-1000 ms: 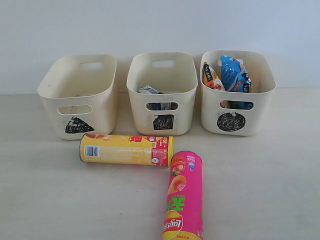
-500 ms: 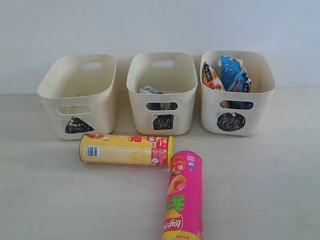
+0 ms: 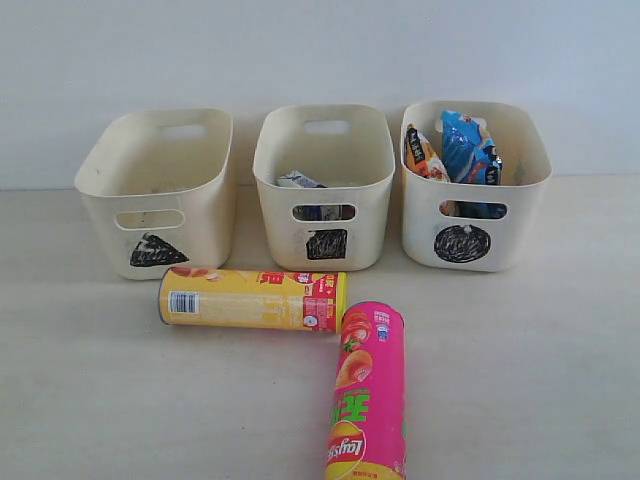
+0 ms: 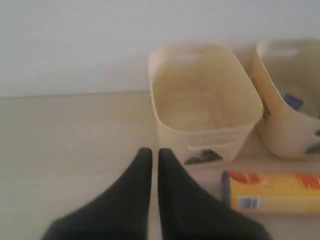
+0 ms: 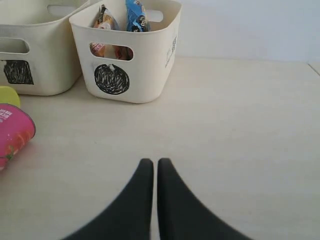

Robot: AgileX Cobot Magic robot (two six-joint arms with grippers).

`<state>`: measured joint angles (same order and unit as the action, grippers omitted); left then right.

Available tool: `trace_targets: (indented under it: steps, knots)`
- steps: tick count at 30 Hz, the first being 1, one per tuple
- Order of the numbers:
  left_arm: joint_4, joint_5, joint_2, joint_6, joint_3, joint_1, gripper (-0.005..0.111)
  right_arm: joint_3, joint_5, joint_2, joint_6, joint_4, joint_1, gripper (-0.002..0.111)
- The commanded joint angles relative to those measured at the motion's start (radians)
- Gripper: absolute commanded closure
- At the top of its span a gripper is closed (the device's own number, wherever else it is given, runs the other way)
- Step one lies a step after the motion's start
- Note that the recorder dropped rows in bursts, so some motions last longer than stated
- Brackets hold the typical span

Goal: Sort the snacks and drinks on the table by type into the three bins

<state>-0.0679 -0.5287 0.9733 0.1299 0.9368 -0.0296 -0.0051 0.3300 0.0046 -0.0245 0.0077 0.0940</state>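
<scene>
jaws, both pairs, pressed together over pale beige table [image 3: 520, 380]; plain, seemingly white wall [image 3: 320, 50] behind.

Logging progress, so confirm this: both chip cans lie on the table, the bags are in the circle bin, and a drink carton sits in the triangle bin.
Not quite. The triangle bin is empty, as the left wrist view shows; the drink carton sits in the square bin. The rest holds.

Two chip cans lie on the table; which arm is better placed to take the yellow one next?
Left, probably. The left tool, shut, hangs near the yellow can and the empty triangle bin; the right tool faces the circle bin, the pink can off to one side.
</scene>
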Motion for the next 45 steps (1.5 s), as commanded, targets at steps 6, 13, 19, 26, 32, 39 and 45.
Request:
trace_targets:
  steps: [6, 13, 19, 26, 32, 39, 45]
  knots:
    - [-0.082, -0.096, 0.184, 0.108, 0.042, -0.289, 0.103, 0.005, -0.008, -0.005, -0.001, 0.005, -0.004, 0.108]
    - [-0.082, -0.099, 0.325, 0.038, 0.049, -0.473, 0.103, 0.005, -0.008, -0.005, -0.001, 0.005, -0.004, 0.108]
    - [-0.082, -0.122, 0.455, -0.012, 0.131, -0.63, 0.103, 0.005, -0.008, -0.005, -0.001, 0.005, -0.004, 0.108]
    - [-0.062, -0.189, 0.637, -0.04, 0.263, -0.749, 0.103, 0.005, -0.008, -0.005, -0.001, 0.005, -0.004, 0.108]
    - [-0.045, -0.27, 0.765, -0.054, 0.372, -0.791, 0.084, 0.005, -0.008, -0.005, -0.001, 0.005, -0.004, 0.108]
    - [-0.094, -0.283, 0.858, -0.029, 0.424, -0.8, 0.001, 0.005, -0.008, -0.005, -0.001, 0.005, -0.004, 0.108]
    - [-0.094, -0.229, 0.948, -0.107, 0.424, -0.8, 0.001, 0.005, -0.008, -0.005, -0.001, 0.005, -0.004, 0.108]
